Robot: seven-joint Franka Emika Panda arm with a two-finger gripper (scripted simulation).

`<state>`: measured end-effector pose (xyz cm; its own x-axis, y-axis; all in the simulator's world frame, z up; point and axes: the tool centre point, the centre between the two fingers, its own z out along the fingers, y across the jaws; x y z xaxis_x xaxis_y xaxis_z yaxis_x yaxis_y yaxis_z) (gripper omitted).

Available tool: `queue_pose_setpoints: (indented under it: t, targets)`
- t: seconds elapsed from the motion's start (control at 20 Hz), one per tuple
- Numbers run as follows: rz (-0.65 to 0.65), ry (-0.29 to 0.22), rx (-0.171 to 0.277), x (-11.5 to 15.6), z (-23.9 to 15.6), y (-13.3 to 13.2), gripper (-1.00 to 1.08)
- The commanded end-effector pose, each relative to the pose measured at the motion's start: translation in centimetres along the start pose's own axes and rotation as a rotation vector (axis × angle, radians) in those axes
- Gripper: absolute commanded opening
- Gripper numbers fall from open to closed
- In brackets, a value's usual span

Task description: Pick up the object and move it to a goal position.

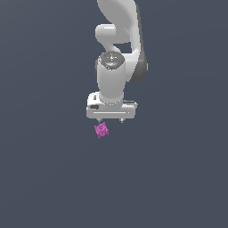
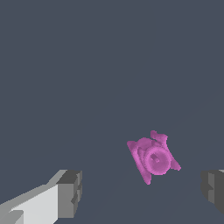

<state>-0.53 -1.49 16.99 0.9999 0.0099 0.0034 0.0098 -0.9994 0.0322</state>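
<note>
The object (image 1: 101, 130) is a tiny magenta-pink knobbly lump on the dark grey floor. It lies just below my white gripper (image 1: 111, 120), under the finger on the exterior view's left. In the wrist view the object (image 2: 153, 157) shows with a round hub and small protrusions, beyond the gap between my two fingers, nearer to one finger (image 2: 213, 190) than to the other (image 2: 69, 192). My gripper (image 2: 142, 192) is open and empty, with the jaws wide apart, and does not touch the object.
The white arm (image 1: 116, 40) rises behind the gripper. A plain dark grey floor (image 1: 44, 178) surrounds the object. No goal marker shows.
</note>
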Motion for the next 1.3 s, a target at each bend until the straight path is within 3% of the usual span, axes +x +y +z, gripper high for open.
queue_pose_setpoints:
  t: [0.0, 0.6, 1.25]
  targets:
    - [0.001, 0.0, 0.0, 0.0, 0.0, -0.1, 1.0]
    - [-0.074, -0.001, 0.004, -0.4, 1.5, 1.0, 1.0]
    - [-0.301, 0.0, 0.022, -1.8, 5.9, 3.9, 1.0]
